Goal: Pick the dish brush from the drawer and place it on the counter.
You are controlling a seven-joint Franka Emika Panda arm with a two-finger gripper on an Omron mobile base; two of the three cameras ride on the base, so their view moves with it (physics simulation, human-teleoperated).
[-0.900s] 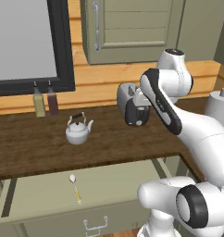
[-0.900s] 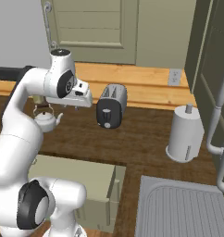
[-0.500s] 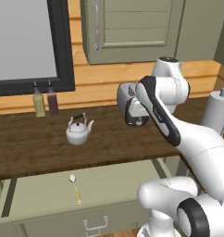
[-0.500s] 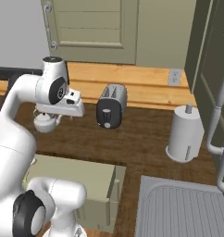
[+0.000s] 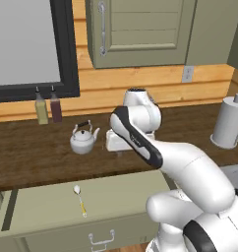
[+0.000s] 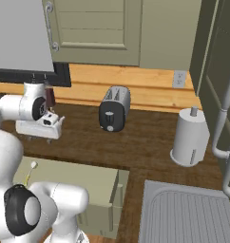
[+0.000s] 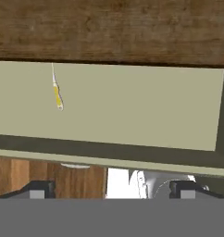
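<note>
I see a small white kettle [image 5: 83,140] mid-worktop and two bottles [image 5: 47,107] side by side at its back edge, below a dark-framed window [image 5: 27,47]. A black toaster [image 6: 114,109] stands further right, with a paper towel roll [image 6: 189,138] near the right end beside the sink [image 6: 188,216].

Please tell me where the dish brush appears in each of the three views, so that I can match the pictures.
Left base view: the dish brush lies in the open drawer, lower left.
Right base view: at the left edge, beside the robot's body.
Hand view: upper left, on the drawer floor.
Shared landmark: the drawer's pale interior.
</note>
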